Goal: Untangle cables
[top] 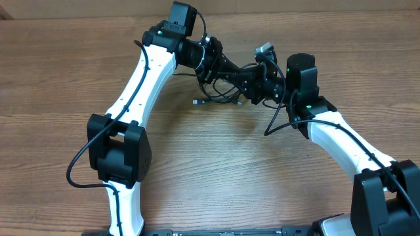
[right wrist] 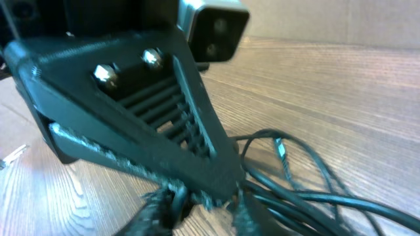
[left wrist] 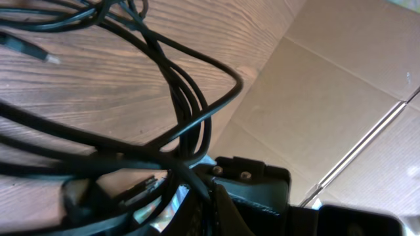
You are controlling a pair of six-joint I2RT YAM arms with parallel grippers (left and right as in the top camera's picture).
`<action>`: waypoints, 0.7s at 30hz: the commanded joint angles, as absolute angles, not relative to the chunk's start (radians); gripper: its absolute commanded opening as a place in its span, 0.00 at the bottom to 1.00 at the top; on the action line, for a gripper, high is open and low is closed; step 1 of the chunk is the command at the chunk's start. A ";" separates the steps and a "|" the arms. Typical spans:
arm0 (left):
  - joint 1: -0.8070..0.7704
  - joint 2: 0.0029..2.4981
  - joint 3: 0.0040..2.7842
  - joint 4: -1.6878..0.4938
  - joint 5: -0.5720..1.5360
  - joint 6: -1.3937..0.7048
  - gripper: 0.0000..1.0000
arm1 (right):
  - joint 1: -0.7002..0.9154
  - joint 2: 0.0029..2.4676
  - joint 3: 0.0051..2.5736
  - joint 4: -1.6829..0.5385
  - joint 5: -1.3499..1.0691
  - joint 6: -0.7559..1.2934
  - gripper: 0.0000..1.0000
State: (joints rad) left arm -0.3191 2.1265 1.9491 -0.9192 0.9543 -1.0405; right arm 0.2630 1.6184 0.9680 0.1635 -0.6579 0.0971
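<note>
Left gripper [top: 243,77] clamps the cables [left wrist: 190,111]; right gripper [right wrist: 193,216] nearby, grip unclear.

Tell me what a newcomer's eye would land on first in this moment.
The left arm and right arm arch inward and meet almost tip to tip at the far middle of the wooden table. Right under that meeting point is a tangle of thin black cables, one plug end hanging in the air on the left arm's side.

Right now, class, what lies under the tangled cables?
Bare wooden table shows beneath the cables, one plug end hanging above it. The left gripper and right gripper cover the tangle's middle.
</note>
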 commanded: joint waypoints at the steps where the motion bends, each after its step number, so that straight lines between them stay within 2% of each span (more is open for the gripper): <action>1: -0.347 2.119 1.961 -0.909 0.955 -1.036 0.05 | 0.274 1.594 0.983 0.182 -0.673 0.108 0.22; 9: -0.339 2.119 1.961 -0.900 0.942 -1.032 0.04 | 0.269 1.594 0.983 0.159 -0.673 0.108 0.11; 21: -0.273 2.119 1.961 -0.912 0.882 -1.009 0.04 | 0.166 1.594 0.983 0.014 -0.659 0.105 0.06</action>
